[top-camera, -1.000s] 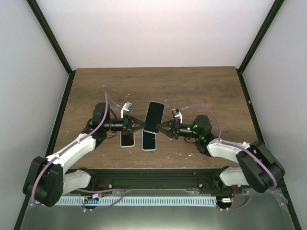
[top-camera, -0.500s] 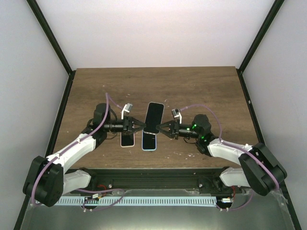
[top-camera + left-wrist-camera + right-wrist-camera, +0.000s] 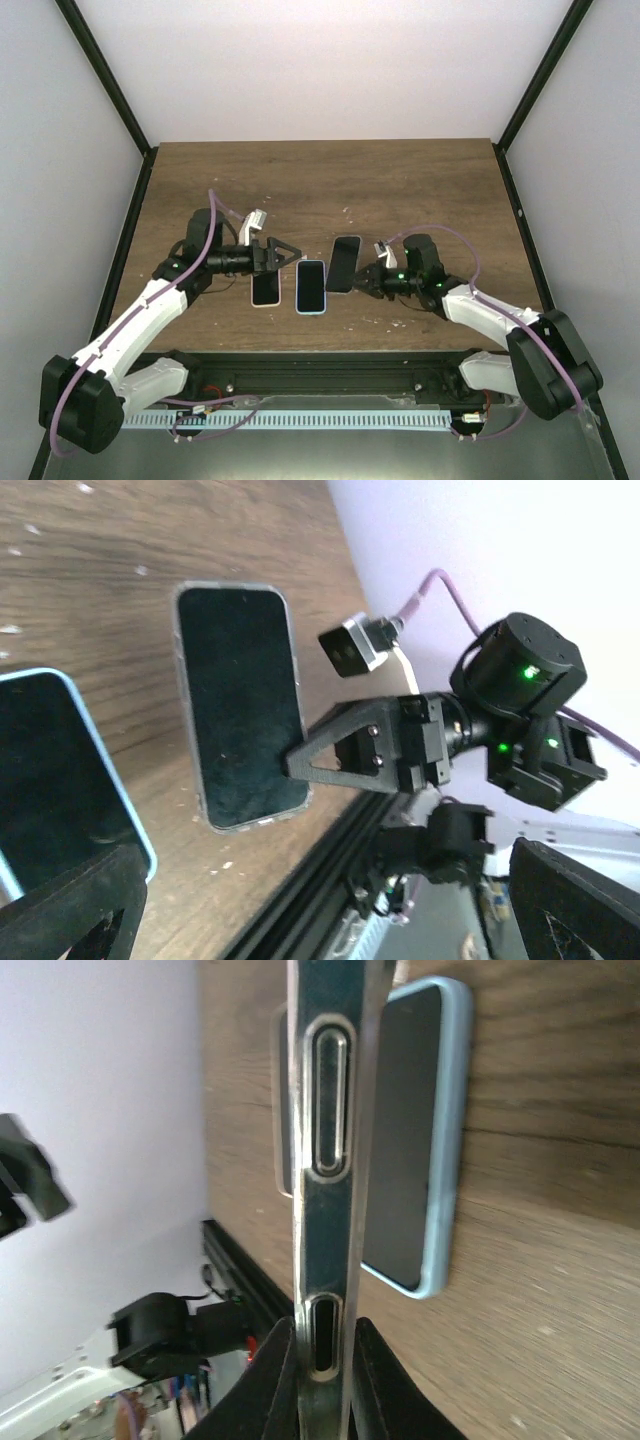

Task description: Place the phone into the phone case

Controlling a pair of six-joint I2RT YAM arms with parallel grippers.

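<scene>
Right of centre in the top view, our right gripper is clenched on the clear-rimmed phone, which looks stiff, light and slick, so we pinch its flat faces near one long edge, while our left gripper gapes wide just left of the blue phone case.

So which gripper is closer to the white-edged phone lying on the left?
Left. The left gripper hangs open just beyond the white-edged phone's far end; the right gripper, shut on a clear-rimmed phone, sits past the blue-edged phone to its right.
</scene>
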